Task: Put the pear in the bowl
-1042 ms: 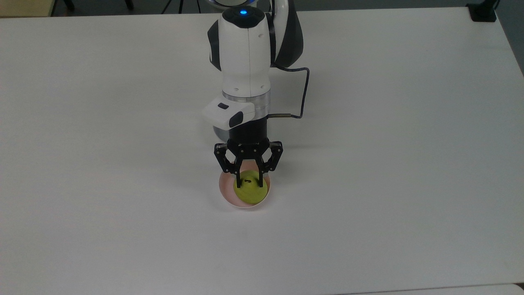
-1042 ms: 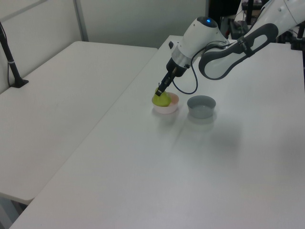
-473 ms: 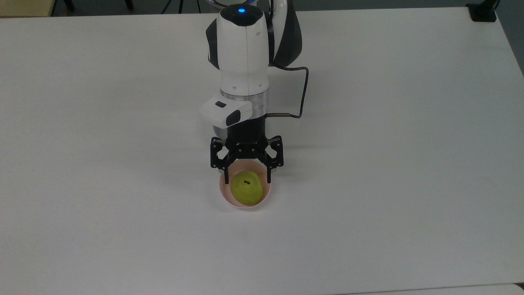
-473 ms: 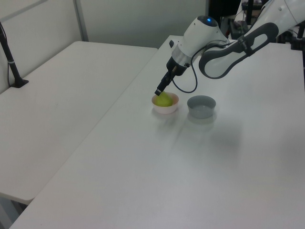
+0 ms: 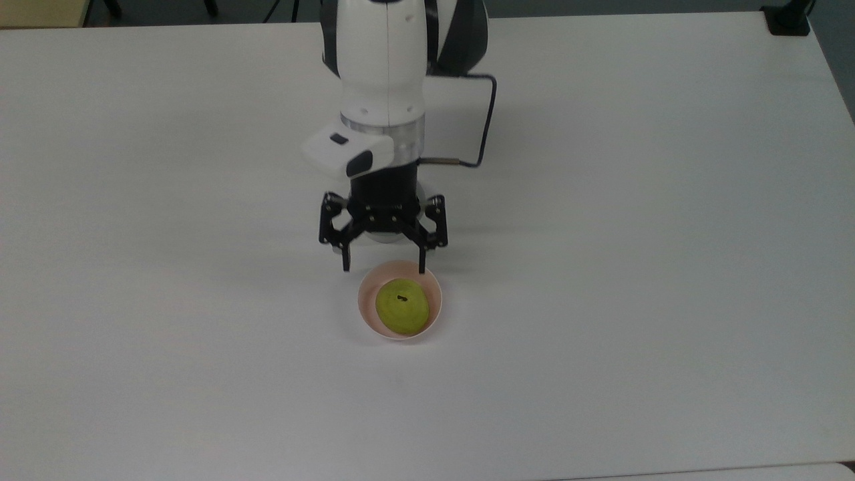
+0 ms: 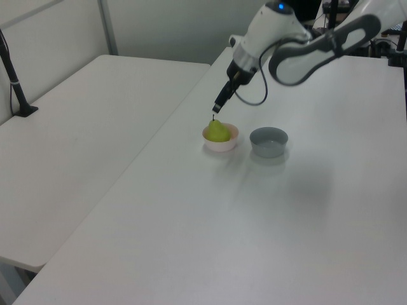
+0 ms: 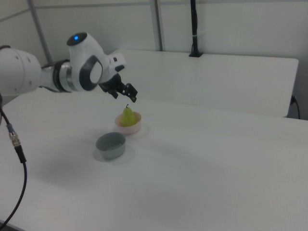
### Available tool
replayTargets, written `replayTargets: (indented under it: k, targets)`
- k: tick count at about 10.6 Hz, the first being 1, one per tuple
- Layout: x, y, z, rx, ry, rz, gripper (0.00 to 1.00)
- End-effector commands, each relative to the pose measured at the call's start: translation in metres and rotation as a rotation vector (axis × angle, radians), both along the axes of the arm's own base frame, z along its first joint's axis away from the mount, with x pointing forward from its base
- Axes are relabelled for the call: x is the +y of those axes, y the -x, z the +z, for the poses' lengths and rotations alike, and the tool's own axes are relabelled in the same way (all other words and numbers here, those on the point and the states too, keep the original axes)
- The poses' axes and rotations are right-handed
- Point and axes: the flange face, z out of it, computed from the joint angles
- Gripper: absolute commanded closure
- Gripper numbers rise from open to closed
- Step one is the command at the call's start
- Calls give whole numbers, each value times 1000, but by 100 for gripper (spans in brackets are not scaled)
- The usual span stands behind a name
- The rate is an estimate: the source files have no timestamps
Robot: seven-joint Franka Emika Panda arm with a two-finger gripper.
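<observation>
A grey straight-sided bowl (image 6: pixel 269 140) stands upright on a broad white table (image 5: pixel 634 267). In the left view it sits near the middle of the tabletop; in the right view (image 7: pixel 110 145) it is toward the right view's lower left. A second white table (image 6: pixel 82 133) runs alongside the first, separated by a narrow seam. A black pole (image 7: pixel 194 29) rises from a clamp at that table's far edge. Pale wall panels (image 7: pixel 231 29) stand behind.
</observation>
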Motion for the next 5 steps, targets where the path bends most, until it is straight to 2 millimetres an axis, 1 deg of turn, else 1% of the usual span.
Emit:
replayTargets:
  k: [1,2,3,5]
  targets:
    - [-10,37,67,148,42,-65,0]
    - [-14,51,92,196,42,-89,0]
    - [-24,69,112,250,55,-109,0]
    - [-36,106,148,355,64,-148,0]
